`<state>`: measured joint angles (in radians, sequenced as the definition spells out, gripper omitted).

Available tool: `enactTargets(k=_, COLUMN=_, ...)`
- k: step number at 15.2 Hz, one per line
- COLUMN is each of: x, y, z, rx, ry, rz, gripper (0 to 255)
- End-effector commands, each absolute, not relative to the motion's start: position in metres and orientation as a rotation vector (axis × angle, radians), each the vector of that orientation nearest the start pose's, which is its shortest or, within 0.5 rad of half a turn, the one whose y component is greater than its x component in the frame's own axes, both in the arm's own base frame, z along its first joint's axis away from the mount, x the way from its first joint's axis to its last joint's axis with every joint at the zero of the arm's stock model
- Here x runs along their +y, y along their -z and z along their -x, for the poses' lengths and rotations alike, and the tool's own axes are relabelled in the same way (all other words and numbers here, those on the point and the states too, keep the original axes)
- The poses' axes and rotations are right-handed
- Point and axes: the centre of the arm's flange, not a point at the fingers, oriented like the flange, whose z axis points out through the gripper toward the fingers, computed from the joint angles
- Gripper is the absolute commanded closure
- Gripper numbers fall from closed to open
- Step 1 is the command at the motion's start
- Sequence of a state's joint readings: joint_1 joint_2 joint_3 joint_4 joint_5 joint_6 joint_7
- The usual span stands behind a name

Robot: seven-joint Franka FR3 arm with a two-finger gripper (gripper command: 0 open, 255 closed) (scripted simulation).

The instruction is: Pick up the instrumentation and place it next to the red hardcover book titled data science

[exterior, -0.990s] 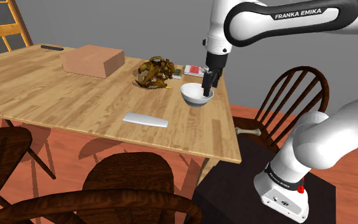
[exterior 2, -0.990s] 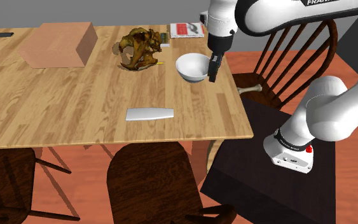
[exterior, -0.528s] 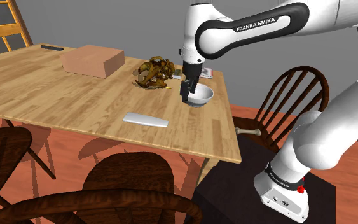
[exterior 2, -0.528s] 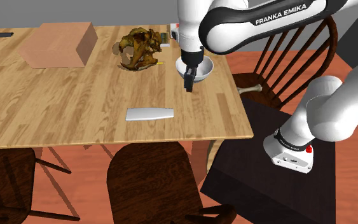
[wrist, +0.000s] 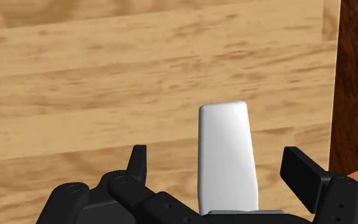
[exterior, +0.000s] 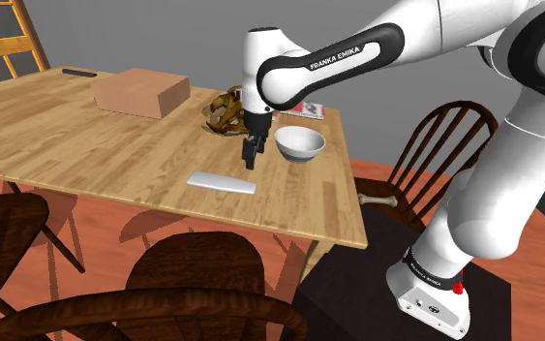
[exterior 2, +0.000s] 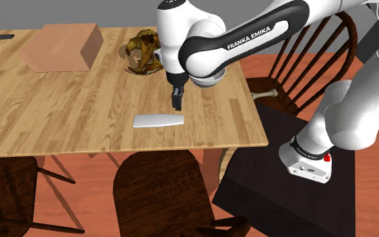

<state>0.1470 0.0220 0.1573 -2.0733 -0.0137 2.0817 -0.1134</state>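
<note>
- One flat grey instrument (exterior: 221, 181) is lying on the wooden table (exterior: 67, 145), well apart from the one red book (exterior: 306, 109).
- One black gripper (exterior: 251, 161) is hanging just over one end of it. Its two fingers (wrist: 138, 162) are standing wide apart and gripping nothing.
- One white bowl (exterior: 300, 143) is sitting near the gripper.
- One brown box (exterior: 139, 92) and one brown tangled lump (exterior: 227, 108) are resting farther back.

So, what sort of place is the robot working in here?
Probably a dining room in a house: a wooden table with dark wooden chairs around it, and a white bowl standing on the table.
</note>
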Motion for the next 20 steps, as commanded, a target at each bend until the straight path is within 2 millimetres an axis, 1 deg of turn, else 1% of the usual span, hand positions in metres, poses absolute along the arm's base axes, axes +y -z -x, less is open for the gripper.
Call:
enactTargets(k=1, x=0.178, y=-0.403, z=-0.543, rx=-0.718, ry=-0.012, rz=3.063, gripper=0)
enactTargets(k=7, x=0.229, y=-0.367, z=-0.585, rx=-0.871, ry=0.008, rz=3.008, gripper=0)
enactTargets(k=14, x=0.229, y=-0.330, z=-0.585, rx=-0.871, ry=0.008, rz=3.008, gripper=0)
enactTargets(k=15, x=0.229, y=-0.327, z=-0.585, rx=-0.871, ry=0.008, rz=3.008, gripper=0)
enactTargets(k=20, x=0.229, y=-0.327, z=-0.585, rx=-0.871, ry=0.008, rz=3.008, gripper=0)
